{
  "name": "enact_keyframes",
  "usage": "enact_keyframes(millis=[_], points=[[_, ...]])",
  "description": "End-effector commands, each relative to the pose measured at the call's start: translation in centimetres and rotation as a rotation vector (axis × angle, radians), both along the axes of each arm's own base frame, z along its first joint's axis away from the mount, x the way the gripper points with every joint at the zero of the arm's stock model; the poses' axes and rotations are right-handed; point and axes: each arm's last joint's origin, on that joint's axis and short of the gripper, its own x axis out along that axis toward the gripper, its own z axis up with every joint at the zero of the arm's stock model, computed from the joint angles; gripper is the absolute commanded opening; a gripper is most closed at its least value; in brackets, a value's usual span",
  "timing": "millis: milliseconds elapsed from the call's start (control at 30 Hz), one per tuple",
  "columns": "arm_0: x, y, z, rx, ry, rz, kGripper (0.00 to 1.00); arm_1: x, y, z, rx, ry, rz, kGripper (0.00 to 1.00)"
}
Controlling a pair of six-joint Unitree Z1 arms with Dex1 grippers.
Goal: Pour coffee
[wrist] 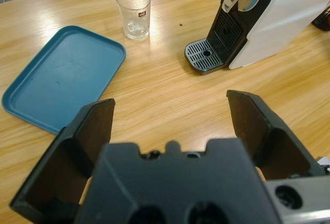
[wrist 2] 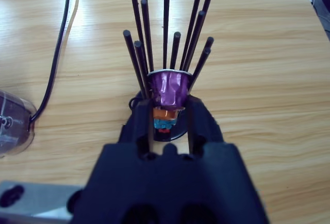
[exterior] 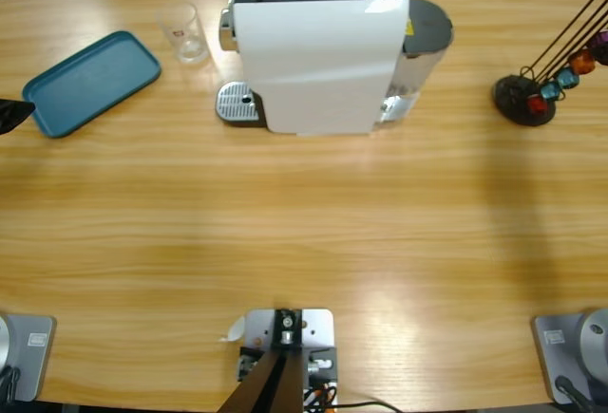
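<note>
One blue tray (wrist: pixel 62 80) beside glass (wrist: pixel 133 13)

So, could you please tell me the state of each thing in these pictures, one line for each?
Glass: upright, empty, beside the tray.
Tray: empty, flat on the table.
Coffee machine: nothing on its drip grate.
Purple capsule: in the capsule rack.
Left end effector: open, holding nothing.
Right end effector: closed on the purple capsule.

Right tool (wrist 2: pixel 167 113) doesn't hide the lower capsules (wrist 2: pixel 166 120).
</note>
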Motion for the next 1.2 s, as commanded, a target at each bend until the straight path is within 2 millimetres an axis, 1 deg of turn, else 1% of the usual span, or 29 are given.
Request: enact_keyframes(millis=[33, 300, 433, 567, 800, 933, 1067, 1133, 1200], points=[[0.3, -0.2, -1.3, 0.035, 0.04, -0.003, 0.928, -0.4, -0.4, -0.2, -0.006, -0.003, -0.012, 0.0], [0.3, -0.2, -1.4, 0.037, 0.043, -0.003, 0.927, -0.7, -0.4, -0.1, -0.005, -0.021, -0.001, 0.0], [0.3, -0.2, -1.4, 0.039, 0.044, -0.003, 0.927, -1.2, -0.4, 0.6, -0.003, -0.055, -0.001, 0.0], [0.3, -0.2, -1.3, 0.034, 0.039, -0.002, 0.927, -1.6, -0.4, 1.6, 0.0, -0.099, -0.001, 0.0], [0.4, -0.3, -1.3, 0.032, 0.041, -0.009, 0.931, -3.0, -0.4, 3.6, -0.01, -0.145, -0.002, 0.0], [0.4, -0.3, -1.4, 0.036, 0.042, -0.006, 0.931, -3.5, -0.1, 5.0, -0.059, -0.17, 0.004, 0.0], [0.4, -0.3, -1.4, 0.036, 0.044, -0.007, 0.931, -4.6, 0.2, 6.0, -0.11, -0.213, 0.07, 0.0], [0.4, -0.3, -1.4, 0.036, 0.044, -0.007, 0.931, -5.7, 0.5, 6.7, -0.121, -0.229, 0.13, 0.0], [0.4, -0.3, -1.4, 0.036, 0.044, -0.007, 0.929, -7.3, 0.7, 7.7, -0.072, -0.242, 0.21, 0.0]])
